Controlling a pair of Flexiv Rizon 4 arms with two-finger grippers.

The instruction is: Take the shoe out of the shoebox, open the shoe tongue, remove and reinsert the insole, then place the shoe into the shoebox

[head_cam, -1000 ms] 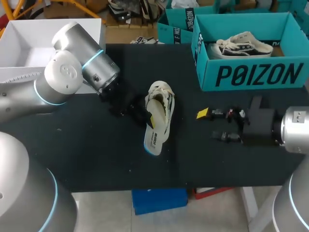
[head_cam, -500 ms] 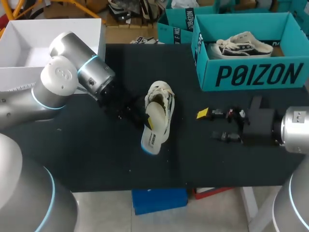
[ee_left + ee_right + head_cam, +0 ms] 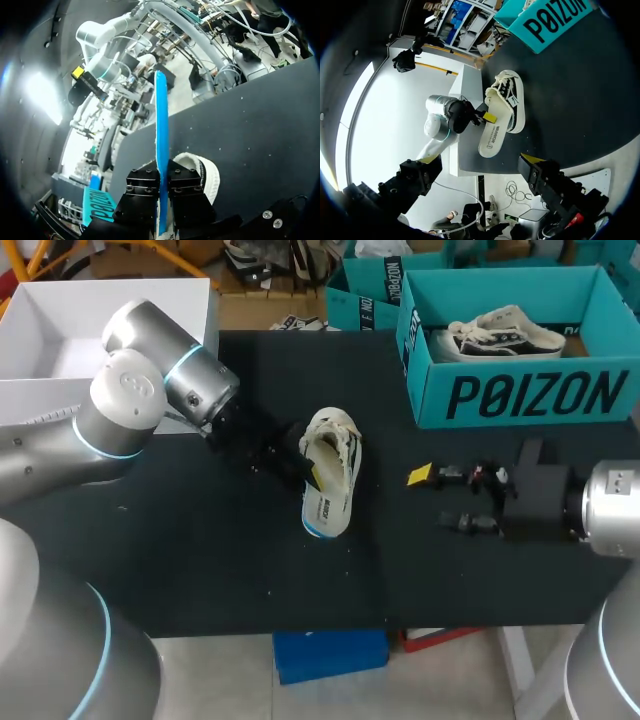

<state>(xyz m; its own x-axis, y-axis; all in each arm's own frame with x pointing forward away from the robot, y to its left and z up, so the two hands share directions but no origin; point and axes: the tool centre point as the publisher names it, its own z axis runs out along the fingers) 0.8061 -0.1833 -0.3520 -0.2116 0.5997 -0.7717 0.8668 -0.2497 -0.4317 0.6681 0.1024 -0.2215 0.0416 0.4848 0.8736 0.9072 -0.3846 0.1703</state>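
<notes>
**The insole is being held partway out of the shoe by the left gripper.**

At the left, the insole (image 3: 322,510) is being pinched on both faces by the clenched fingers of the left gripper (image 3: 161,186), with one end being kept outside the shoe (image 3: 335,440). The shoe is being supported by the black table (image 3: 200,540) near its middle, well apart from the shoebox (image 3: 530,395). Further right, the right gripper (image 3: 440,500) is being held over the table with its fingers spread and nothing between them. Taking the shoe out is judged done. The insole step is judged to be in hand, though whether the insole is being drawn out or fed back cannot be told. Seating the insole and boxing the shoe are judged outstanding.
</notes>
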